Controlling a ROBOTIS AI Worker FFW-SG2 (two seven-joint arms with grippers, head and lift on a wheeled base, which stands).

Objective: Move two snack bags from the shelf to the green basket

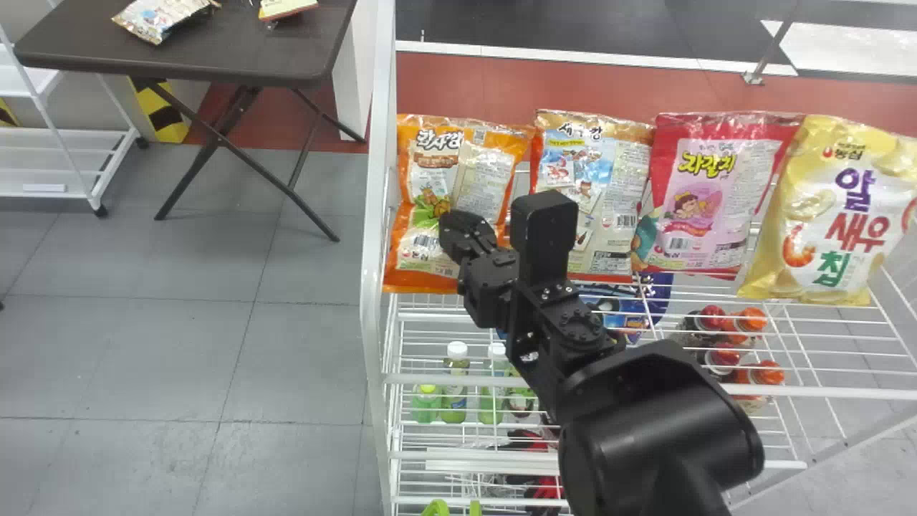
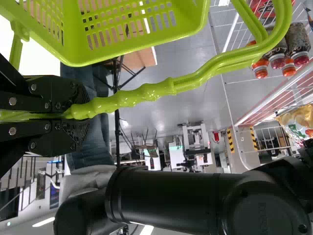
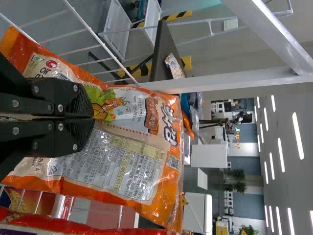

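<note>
My right gripper (image 1: 458, 233) is over the orange snack bag (image 1: 432, 161) at the shelf's left end. In the right wrist view the right gripper (image 3: 93, 117) is shut on the middle of the orange snack bag (image 3: 134, 176), which creases at the fingertips. Beside it on the shelf (image 1: 845, 390) stand a white-and-blue bag (image 1: 609, 161), a pink-red bag (image 1: 706, 193) and a yellow bag (image 1: 831, 215). In the left wrist view my left gripper (image 2: 80, 112) is shut on a handle of the green basket (image 2: 142, 41). Green handle parts (image 1: 435, 509) show at the head view's bottom edge.
A white side frame (image 1: 374, 236) borders the shelf on the left. Lower wire levels hold green bottles (image 1: 455, 383) and bottles with red and orange caps (image 1: 723, 355). Farther left is a dark folding table (image 1: 193, 54) with a snack bag (image 1: 161, 18) on it.
</note>
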